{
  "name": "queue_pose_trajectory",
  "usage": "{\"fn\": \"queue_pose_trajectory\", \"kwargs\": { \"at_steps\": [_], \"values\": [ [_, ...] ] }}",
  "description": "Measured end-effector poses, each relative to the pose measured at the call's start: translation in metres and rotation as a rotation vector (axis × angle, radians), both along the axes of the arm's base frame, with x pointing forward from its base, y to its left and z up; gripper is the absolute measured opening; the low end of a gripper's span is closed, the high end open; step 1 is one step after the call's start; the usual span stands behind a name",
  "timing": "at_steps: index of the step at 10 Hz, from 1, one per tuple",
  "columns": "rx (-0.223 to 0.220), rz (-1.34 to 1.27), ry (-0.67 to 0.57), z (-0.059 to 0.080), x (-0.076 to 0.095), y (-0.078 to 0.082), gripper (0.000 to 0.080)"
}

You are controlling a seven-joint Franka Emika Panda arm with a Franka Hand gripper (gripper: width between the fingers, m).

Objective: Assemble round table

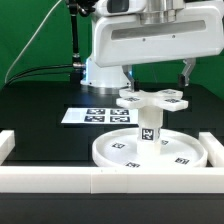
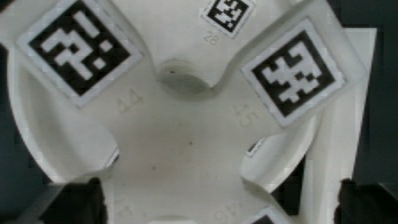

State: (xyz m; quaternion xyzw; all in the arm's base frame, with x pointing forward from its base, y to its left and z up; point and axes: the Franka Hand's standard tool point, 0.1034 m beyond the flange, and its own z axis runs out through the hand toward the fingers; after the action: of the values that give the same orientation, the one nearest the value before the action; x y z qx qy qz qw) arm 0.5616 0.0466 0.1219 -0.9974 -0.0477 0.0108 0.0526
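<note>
In the exterior view the round disc (image 1: 115,152) lies flat inside the border rail. The short cylinder leg (image 1: 148,128) stands upright on its middle. The cross-shaped base (image 1: 152,98) sits level on top of the leg. My gripper (image 1: 157,80) hangs straight over the cross-shaped base, open, with one finger at each side, just above its arms. In the wrist view the cross-shaped base (image 2: 187,120) fills the picture with its tags up. My gripper (image 2: 214,210) shows only its dark fingertips (image 2: 54,208) at the edge, wide apart. The disc is partly hidden in that view.
The marker board (image 1: 92,115) lies flat behind the disc at the exterior view's left. The long white border rail (image 1: 100,182) runs along the front and turns up both sides. The arm's white base (image 1: 100,68) stands at the back.
</note>
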Motion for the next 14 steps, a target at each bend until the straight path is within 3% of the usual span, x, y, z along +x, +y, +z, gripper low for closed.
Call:
{"fn": "queue_pose_trajectory", "kwargs": {
  "at_steps": [3,8,14],
  "values": [
    [-0.021,0.356,-0.027,0.000,-0.001,0.002,0.0649],
    [-0.020,0.673,-0.061,-0.001,0.000,-0.003,0.0649],
    [-0.085,1.210,-0.083,-0.008,-0.002,-0.012,0.0649]
  ]
}}
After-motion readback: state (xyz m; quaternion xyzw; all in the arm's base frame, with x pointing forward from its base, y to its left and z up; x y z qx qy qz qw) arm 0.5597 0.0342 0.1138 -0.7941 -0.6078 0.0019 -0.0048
